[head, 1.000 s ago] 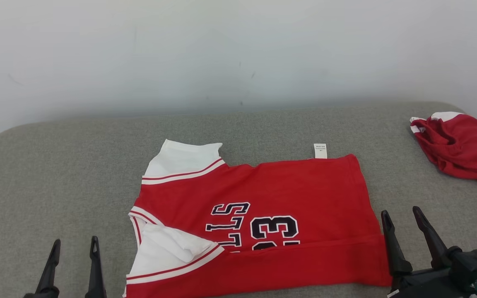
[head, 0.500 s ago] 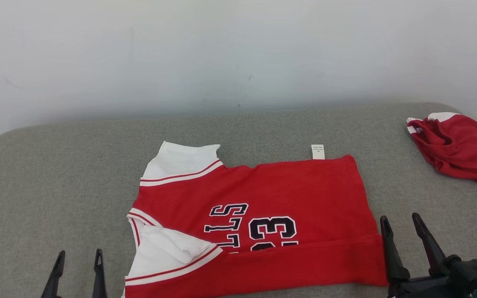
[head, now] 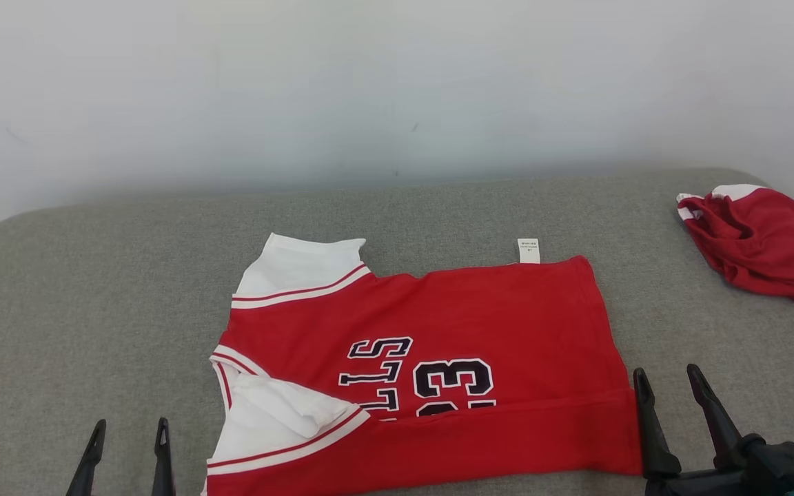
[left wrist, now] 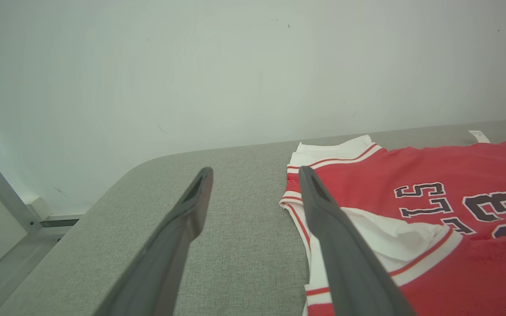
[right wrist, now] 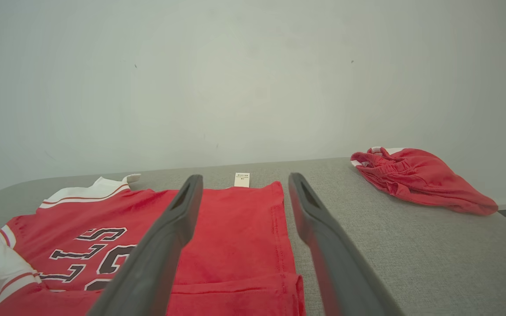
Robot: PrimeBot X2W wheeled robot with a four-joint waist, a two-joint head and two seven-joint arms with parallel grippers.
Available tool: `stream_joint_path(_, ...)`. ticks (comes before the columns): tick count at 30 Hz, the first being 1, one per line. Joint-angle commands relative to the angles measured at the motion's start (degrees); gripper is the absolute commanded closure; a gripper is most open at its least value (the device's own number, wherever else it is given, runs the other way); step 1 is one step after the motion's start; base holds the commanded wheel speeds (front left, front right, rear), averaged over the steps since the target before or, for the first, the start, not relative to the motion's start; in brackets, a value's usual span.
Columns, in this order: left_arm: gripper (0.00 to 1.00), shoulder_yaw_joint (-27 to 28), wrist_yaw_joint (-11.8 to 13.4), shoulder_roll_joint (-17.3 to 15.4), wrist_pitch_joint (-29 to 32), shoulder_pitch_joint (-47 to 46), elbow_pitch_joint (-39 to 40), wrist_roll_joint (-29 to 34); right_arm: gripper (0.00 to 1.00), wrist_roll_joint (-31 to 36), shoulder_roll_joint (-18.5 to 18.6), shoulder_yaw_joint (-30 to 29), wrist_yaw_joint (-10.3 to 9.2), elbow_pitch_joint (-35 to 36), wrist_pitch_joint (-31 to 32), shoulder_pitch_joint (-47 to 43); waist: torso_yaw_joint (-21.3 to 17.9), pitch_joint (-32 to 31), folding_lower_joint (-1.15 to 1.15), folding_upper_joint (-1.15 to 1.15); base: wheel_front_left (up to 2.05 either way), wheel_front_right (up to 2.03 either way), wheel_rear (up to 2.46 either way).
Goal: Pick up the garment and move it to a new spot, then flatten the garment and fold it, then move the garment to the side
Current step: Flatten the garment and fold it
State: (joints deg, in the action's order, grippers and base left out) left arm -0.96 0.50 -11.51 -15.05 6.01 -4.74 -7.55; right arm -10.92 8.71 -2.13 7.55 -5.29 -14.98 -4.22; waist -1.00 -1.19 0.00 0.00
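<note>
Head view: red white-sleeved jersey (head: 438, 317), dark "23", lies mid-table on grey fabric-topped table (head: 94, 275). Near edge folded over number, so folding judged begun. My left claw (head: 129, 441) spread, empty, off sleeve end. My right claw (head: 673, 406) spread, empty, beside hem corner. Both judged staged for next fold. Separate crumpled red garment (head: 759, 244) well apart.

Left wrist view: left claw (left wrist: 255, 171) aimed beside sleeve edge.

Right wrist view: right claw (right wrist: 244, 177) astride hem edge.

The left gripper (left wrist: 255, 171) stands spread and empty over the grey padded surface (left wrist: 235, 250). The red jersey (left wrist: 437, 180) lies flat to its right, its white sleeve (left wrist: 393, 239) passing behind the right finger (left wrist: 336, 237), possibly without contact. A pale wall (left wrist: 191, 66) rises ahead.
</note>
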Motion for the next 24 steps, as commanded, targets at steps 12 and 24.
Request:
stream_joint_path(12,0.00,0.8,-3.0,-0.9,-0.2,-6.4,-3.3,-1.3,0.00,-0.7,1.5,0.6,-0.17,-7.9,0.8,5.8,-2.5,1.9,0.00,0.00,0.00,0.00,0.00)
stream_joint_path(24,0.00,-2.7,-7.6,-7.8,6.5,-32.6,-12.8,-5.4,0.00,-3.3,3.6,5.1,-0.17,-22.4,4.0,30.7,-8.1,15.0,0.00,0.00,0.00,0.00,0.00)
